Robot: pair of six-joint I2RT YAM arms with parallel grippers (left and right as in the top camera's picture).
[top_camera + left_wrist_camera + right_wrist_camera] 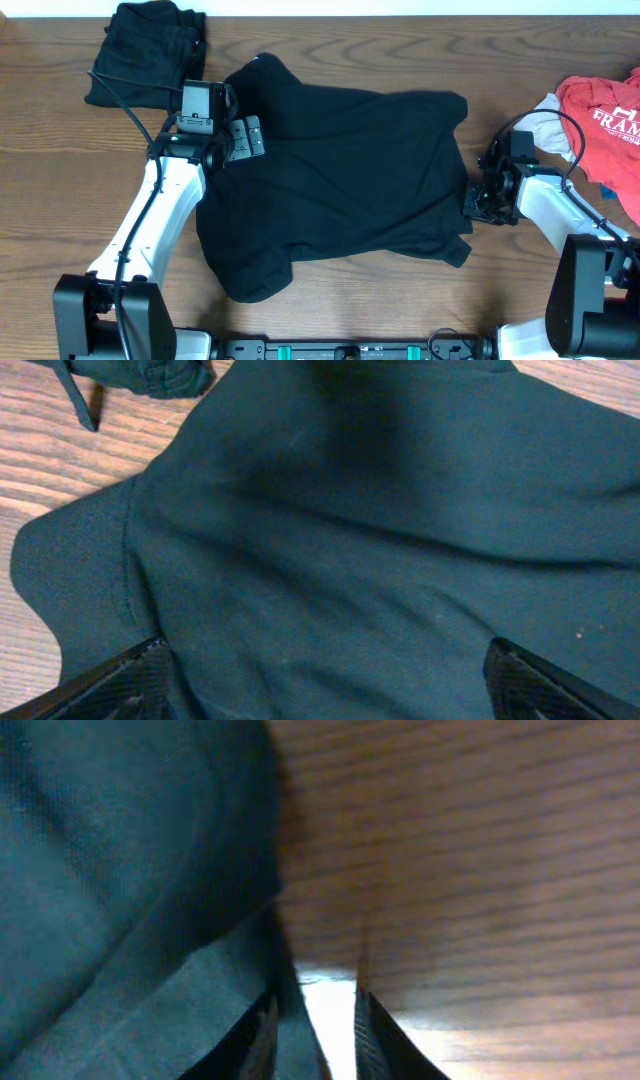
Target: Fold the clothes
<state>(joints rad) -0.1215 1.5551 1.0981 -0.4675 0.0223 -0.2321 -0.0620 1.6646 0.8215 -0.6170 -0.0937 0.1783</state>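
Black top (340,175) spread across centre of table (400,300), plain dark side up, lightly creased, rounded lobe of cloth bulging at near left. Second black garment (150,50) stacked compactly at far left, near the top's far-left corner. Red tee (605,115) with white letters at right edge, lying over light grey piece (545,112).

Bare wood along near edge and between top and red tee; tighter at far left.

Left end effector (245,138) released, fingers wide, over top's left shoulder area. Right end effector (470,200) at top's right edge, jaws narrowed to a slim gap, cloth against one finger; unable to tell whether cloth grasped.

Red tee cut off by frame. Part of top's left side hidden under left arm. Right wrist view blurred.
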